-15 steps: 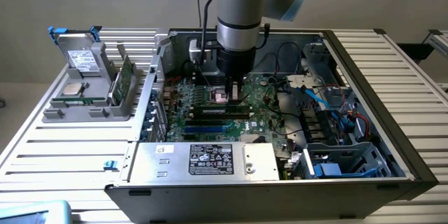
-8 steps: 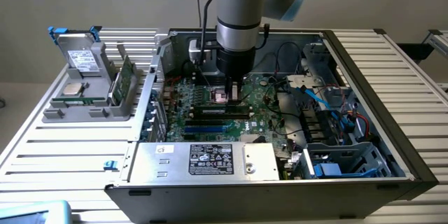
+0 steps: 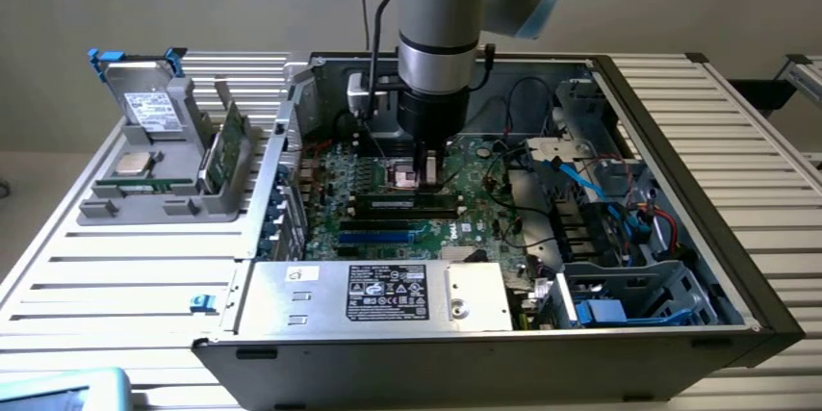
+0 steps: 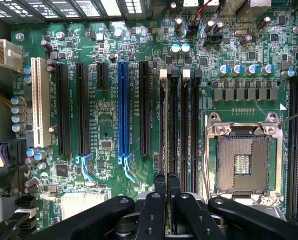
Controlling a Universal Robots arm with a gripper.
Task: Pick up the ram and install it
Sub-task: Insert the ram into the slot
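On the exterior view's left, the grey holder (image 3: 141, 207) on the counter (image 3: 115, 276) carries the drive (image 3: 152, 103) and a green board (image 3: 229, 156) standing on edge, which looks to me like a spare stick, untouched. Moving right into the open case (image 3: 700, 194), my hand (image 3: 425, 172) is low over the motherboard (image 4: 103, 125), narrowed to a thin pinch. From between my fingertips (image 4: 161, 182) a pale thin edge runs the length of the memory slot with the white latch (image 4: 163, 73). I take that to be the ram (image 4: 164, 125), gripped by its top edge and lined up with that slot. So the pick-up is done, and the aligning too, I judge. Whether the stick is pressed home and latched I cannot tell. Further right, the neighbouring slots (image 4: 186, 125) stand dark and the processor socket (image 4: 243, 162) bare.
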